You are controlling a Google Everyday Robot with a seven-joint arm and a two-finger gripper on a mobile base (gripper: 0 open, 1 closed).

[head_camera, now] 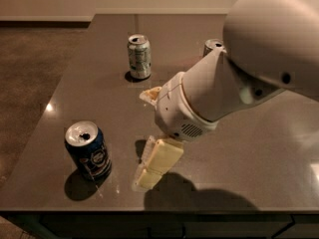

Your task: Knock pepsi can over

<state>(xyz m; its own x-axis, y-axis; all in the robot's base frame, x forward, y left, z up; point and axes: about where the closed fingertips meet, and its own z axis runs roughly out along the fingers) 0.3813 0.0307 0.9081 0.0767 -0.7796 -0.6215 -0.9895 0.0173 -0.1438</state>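
The pepsi can is dark blue with a silver top. It stands upright near the front left corner of the dark grey table. My gripper is low over the table just right of the can, a short gap away and not touching it. Its cream fingers are spread: one fingertip is near the table's front, the other is farther back. The gripper holds nothing. My large white arm fills the right side of the view.
A silver-green can stands upright at the back middle of the table. Another can at the back right is partly hidden behind my arm. The table's left edge and front edge are close to the pepsi can.
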